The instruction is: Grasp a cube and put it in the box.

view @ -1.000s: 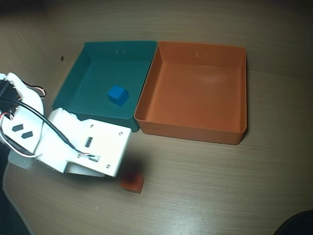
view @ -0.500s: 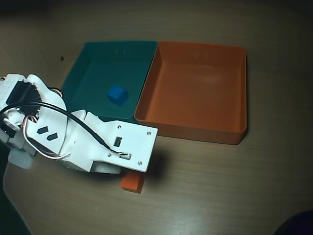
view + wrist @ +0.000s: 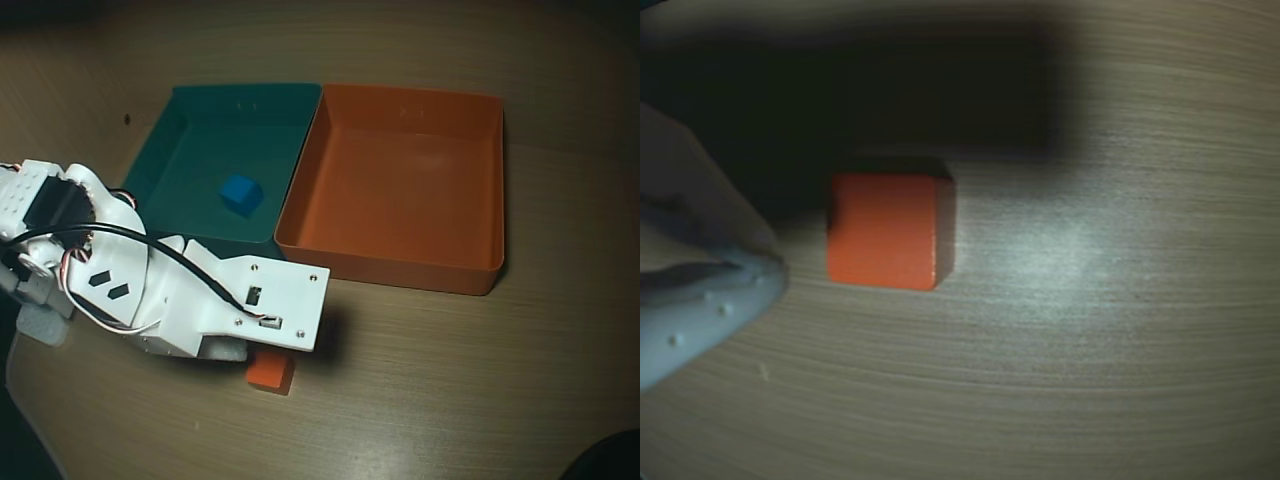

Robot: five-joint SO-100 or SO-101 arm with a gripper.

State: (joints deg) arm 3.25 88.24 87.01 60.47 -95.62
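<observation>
One cube [image 3: 884, 231] sits on open table [image 3: 450, 380], near of one empty box [image 3: 400, 180]. Gripper [image 3: 780, 275] beside it; its claw is shut.

The table [image 3: 480, 390] under me looks like pale wood-grain laminate, smooth, with fine straight lines and a soft sheen where the light pools beside the cube [image 3: 885, 230]. That cube is matt orange, flat-faced, with slightly rounded edges and no shine. My two visible fingers are white plastic, faintly pitted (likely printed, though I cannot tell). My arm [image 3: 230, 300] is white plastic, matt, crossed by glossy black cable. Beyond the cube, the box [image 3: 385, 265] is smooth orange plastic with a dull gloss; the teal tray [image 3: 150, 160] beside it looks alike.
</observation>
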